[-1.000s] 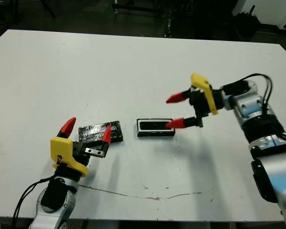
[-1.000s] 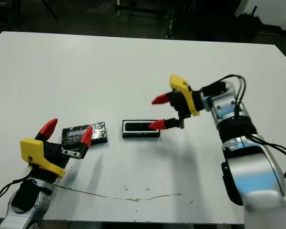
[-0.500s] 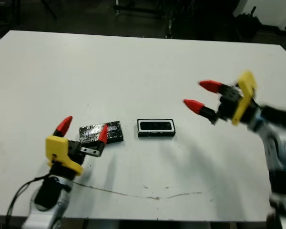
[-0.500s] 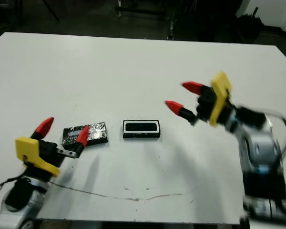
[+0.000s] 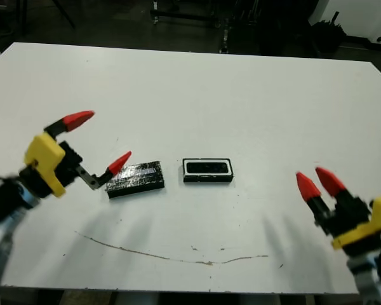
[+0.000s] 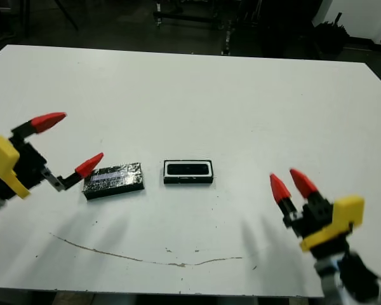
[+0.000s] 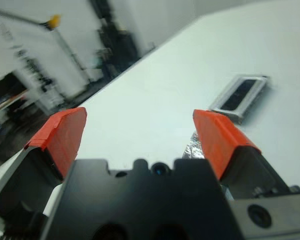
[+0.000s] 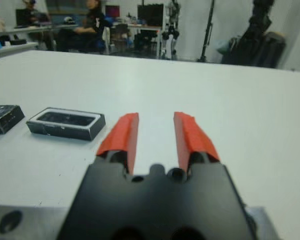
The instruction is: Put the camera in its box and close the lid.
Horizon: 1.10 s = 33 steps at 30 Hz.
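- The left gripper (image 5: 96, 141) is hovering over the left side of the white table (image 5: 197, 89), its two red-tipped fingers spread wide and holding nothing (the lower tip is pointing toward the lid's near end without touching it).
- The lid (image 5: 134, 178) is lying flat on the table just right of that gripper, glossy patterned face turned up, slightly askew to the box.
- The box (image 5: 207, 170) is sitting near the middle of the table, a short gap right of the lid and apart from it, its white lining showing as a thin frame around a dark interior.
- The camera (image 5: 207, 168) is resting inside the box, a black bar filling the white-lined tray (the left wrist view shows the same dark oblong within the pale rim).
- A thin brownish scratch line (image 5: 171, 255) is running across the tabletop near the front edge, below lid and box.
- The right gripper (image 5: 316, 183) is hanging low over the table's front right part, well apart from the box, its fingers drawn near each other with only a narrow gap between the tips, gripping nothing.
- People (image 8: 90, 25) are sitting at desks beyond the table's far edge in the right wrist view.
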Motion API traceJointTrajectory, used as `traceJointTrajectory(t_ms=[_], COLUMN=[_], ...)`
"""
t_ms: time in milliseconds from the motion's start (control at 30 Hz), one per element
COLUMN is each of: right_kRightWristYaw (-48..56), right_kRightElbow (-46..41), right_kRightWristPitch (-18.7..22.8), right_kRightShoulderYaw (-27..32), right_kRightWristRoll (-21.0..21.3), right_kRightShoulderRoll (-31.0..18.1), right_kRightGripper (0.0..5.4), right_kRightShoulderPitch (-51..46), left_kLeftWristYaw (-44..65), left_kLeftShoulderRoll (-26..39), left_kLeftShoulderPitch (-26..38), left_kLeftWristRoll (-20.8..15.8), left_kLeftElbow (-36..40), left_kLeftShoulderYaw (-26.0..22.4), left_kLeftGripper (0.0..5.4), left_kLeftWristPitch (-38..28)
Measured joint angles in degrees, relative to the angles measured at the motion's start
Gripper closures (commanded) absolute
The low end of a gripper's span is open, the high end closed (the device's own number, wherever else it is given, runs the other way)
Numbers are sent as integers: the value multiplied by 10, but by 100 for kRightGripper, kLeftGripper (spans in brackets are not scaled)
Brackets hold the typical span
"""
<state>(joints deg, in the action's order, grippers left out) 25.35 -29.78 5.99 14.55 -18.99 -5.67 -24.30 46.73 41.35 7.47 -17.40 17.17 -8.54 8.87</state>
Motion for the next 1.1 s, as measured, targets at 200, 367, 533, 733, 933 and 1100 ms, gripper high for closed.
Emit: traceJointTrajectory(t_ms=[200, 367, 533, 733, 933, 1100], right_kRightWristYaw=[-24, -39, -41, -41, -42, -44], right_kRightElbow=[-5, -8, -7, -2, 3, 3], right_kRightWristPitch=[-32, -36, -49, -58, -59, -59], right_kRightShoulderYaw=[-14, -21, -25, -27, -30, -33], right_kRightWristRoll=[4, 10, 10, 10, 1, 1], right_kRightShoulderRoll=[6, 5, 2, -3, -7, -7], right_kRightGripper=[485, 539, 539, 539, 539, 539], right_kRightShoulderPitch=[-18, -19, -14, -12, -12, -14], left_kLeftWristYaw=[116, 205, 242, 235, 174, 154], left_kLeftShoulderRoll=[37, 37, 36, 34, 27, 27], left_kLeftShoulderPitch=[85, 140, 163, 166, 151, 138], left_kLeftWristRoll=[-51, -79, -67, -26, 48, 101], left_kLeftElbow=[-70, -142, -175, -175, -154, -136], left_kLeftShoulderYaw=[31, 71, 108, 138, 166, 195], left_kLeftGripper=[0, 0, 0, 0, 0, 0], left_kLeftWristPitch=[40, 89, 98, 91, 72, 63])
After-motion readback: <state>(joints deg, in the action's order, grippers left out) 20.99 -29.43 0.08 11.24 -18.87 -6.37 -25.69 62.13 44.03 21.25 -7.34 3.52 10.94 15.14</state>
